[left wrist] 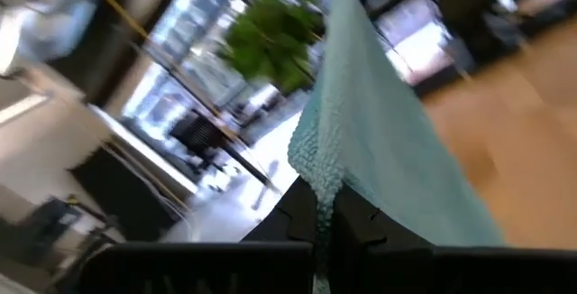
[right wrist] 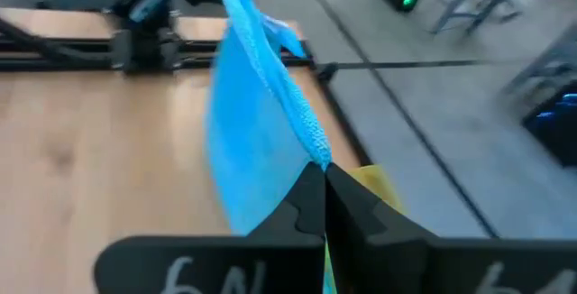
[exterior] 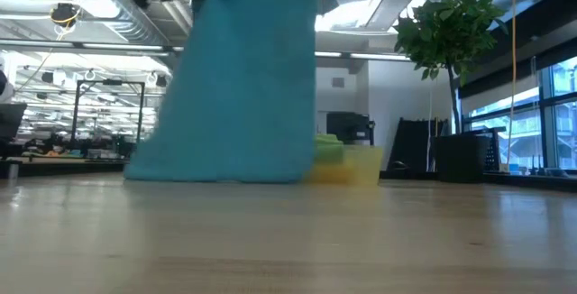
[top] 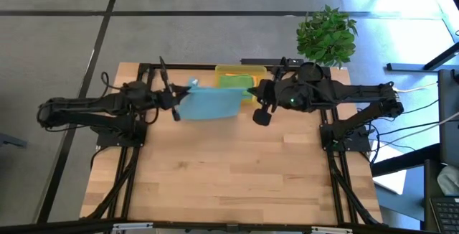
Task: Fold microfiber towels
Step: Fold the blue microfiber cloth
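A teal-blue microfiber towel (top: 210, 103) hangs in the air above the wooden table (top: 229, 169), stretched between the 2 grippers just in front of the translucent yellow plastic tray (top: 241, 72). It is a soft cloth with a fine looped, nubbly pile, hanging as a flat sheet with its upper edge taut and its lower edge close to the table top in the low view.

The left gripper (top: 174, 106) is pinched closed on 1 upper corner of the towel, beside the tray's left end; the fabric bunches between its dark fingers (left wrist: 361, 222). The right gripper (top: 252, 92) is clamped on the other upper corner, beside the tray's right end.

The tray, a shallow rectangular bin at the table's far edge, holds a green towel (top: 234, 81) and more folded cloth that is too hidden to tell. A leafy potted plant (top: 327, 34) stands on the table to the right of the tray.
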